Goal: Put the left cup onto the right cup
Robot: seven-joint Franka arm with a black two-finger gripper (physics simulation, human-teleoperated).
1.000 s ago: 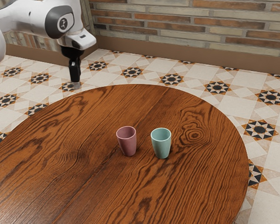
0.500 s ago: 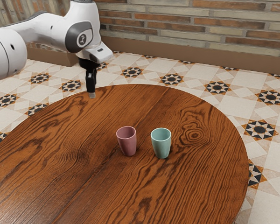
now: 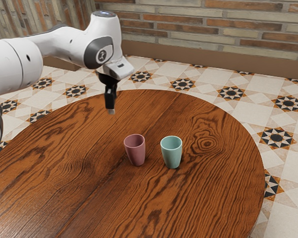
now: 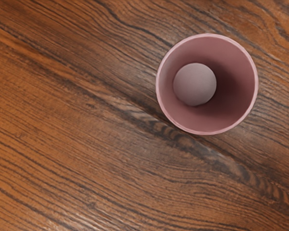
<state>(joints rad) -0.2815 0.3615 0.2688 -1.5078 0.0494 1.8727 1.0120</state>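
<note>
The pincer (image 3: 111, 110) hovered far-left of the pink cup (image 3: 134, 148), its spread impossible to tell. It likely needed centring over the rim before descending.

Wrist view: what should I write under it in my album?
Looking straight down into the upright pink cup standing on the wooden table.

Illumination is bright, even and diffuse in both views. In the exterior view, the pink tapered cup (image 3: 134, 148) and the teal tapered cup (image 3: 171, 151) cast only faint, soft contact shadows on the round dark-grained wooden table (image 3: 213, 188). The white robot arm (image 3: 54, 44) is lit from above and shaded grey underneath. In the wrist view, the pink tapered cup (image 4: 241, 96) has an inner wall darker than its pale floor.
</note>
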